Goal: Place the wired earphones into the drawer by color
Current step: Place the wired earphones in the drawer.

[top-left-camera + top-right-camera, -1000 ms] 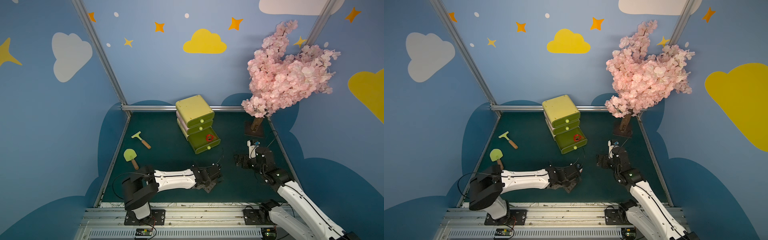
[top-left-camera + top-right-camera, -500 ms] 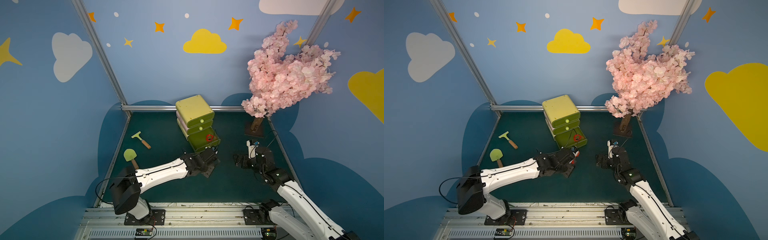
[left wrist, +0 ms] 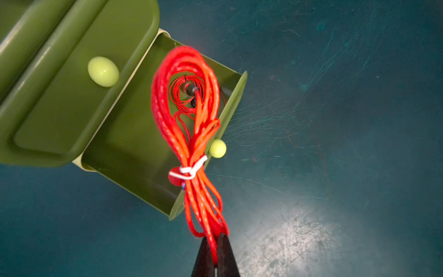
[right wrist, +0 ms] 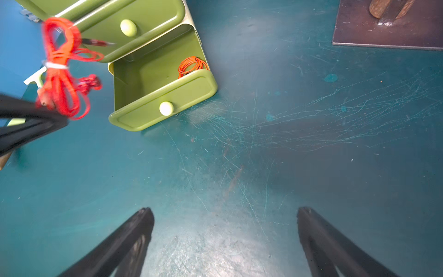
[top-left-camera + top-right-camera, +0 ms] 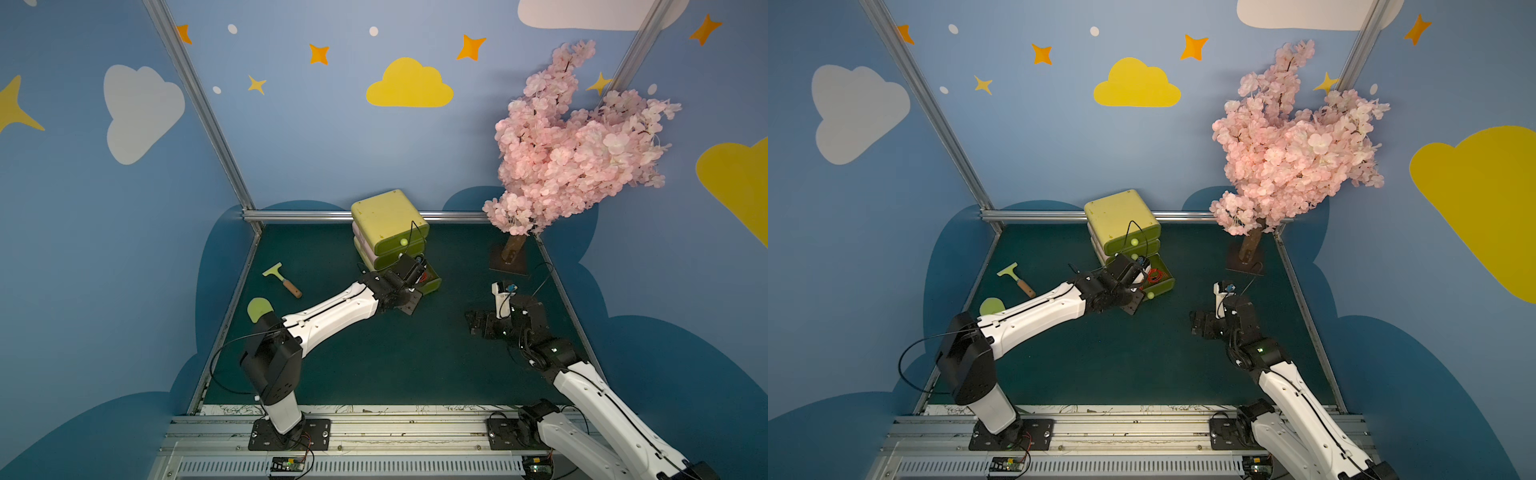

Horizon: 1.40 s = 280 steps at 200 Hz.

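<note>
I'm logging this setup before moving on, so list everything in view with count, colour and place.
drawer unit: one, green, three drawers, back centre of table; bottom drawer open
loose earphones: one bundle, red, inside the bottom drawer
held earphones: one bundle, red, white tie, hanging near that drawer
scraper: one, green head, wooden handle, left side of table
paddle: one, pale green, left edge, partly behind left arm
blossom tree: one, pink, dark base plate, back right
left fingers: black, shut on held earphones
right fingers: black, open, empty, over the table
</note>
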### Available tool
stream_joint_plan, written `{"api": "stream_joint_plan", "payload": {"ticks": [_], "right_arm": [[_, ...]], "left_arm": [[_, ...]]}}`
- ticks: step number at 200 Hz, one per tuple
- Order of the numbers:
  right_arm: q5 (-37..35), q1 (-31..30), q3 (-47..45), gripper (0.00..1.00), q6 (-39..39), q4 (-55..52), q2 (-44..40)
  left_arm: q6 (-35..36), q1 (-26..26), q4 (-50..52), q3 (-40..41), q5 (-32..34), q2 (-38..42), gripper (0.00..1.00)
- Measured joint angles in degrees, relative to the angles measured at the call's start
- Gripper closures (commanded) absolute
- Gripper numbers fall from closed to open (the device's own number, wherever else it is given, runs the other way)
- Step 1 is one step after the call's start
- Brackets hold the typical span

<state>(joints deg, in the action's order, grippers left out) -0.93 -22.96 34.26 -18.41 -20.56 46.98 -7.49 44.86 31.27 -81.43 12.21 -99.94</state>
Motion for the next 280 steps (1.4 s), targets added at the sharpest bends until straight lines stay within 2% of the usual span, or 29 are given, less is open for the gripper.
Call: {"api": "stream_joint_plan", "payload": {"ticks": [104, 144, 186, 226, 251, 265, 280], "right_arm": [[0.72, 0.0, -0.85, 0.01, -0.02, 0.76, 0.02], [4.26, 0.0, -1.01, 0.02, 0.33, 3.37, 2.21], [11.13, 0.0, 1.38, 0.02, 0.17, 7.1, 13.44], [17.49, 0.0, 11.91, 0.02, -0.31, 7.98, 27.78], [19.76, -0.13, 14.82, 0.01, -1.31, 10.32, 33.16], [20.31, -0.39, 15.89, 0.02, -1.97, 10.88, 35.82], [20.48, -0.63, 17.05, 0.01, -2.45, 11.39, 38.49]], "left_arm": [[10.75, -4.92, 0.15, -7.17, 0.15, -10.43, 0.97], [13.09, -6.38, 0.52, -9.25, 0.92, -13.97, 0.96], [13.6, -7.23, 1.62, -10.95, 1.53, -15.34, 0.77], [13.31, -7.23, 2.27, -11.5, 1.62, -15.32, 0.75], [12.63, -7.23, 2.78, -11.45, 1.55, -14.69, 0.67], [11.87, -7.23, 3.04, -11.34, 1.42, -13.4, 0.55], [10.45, -7.23, 3.08, -10.86, 1.11, -10.62, 0.37]]}}
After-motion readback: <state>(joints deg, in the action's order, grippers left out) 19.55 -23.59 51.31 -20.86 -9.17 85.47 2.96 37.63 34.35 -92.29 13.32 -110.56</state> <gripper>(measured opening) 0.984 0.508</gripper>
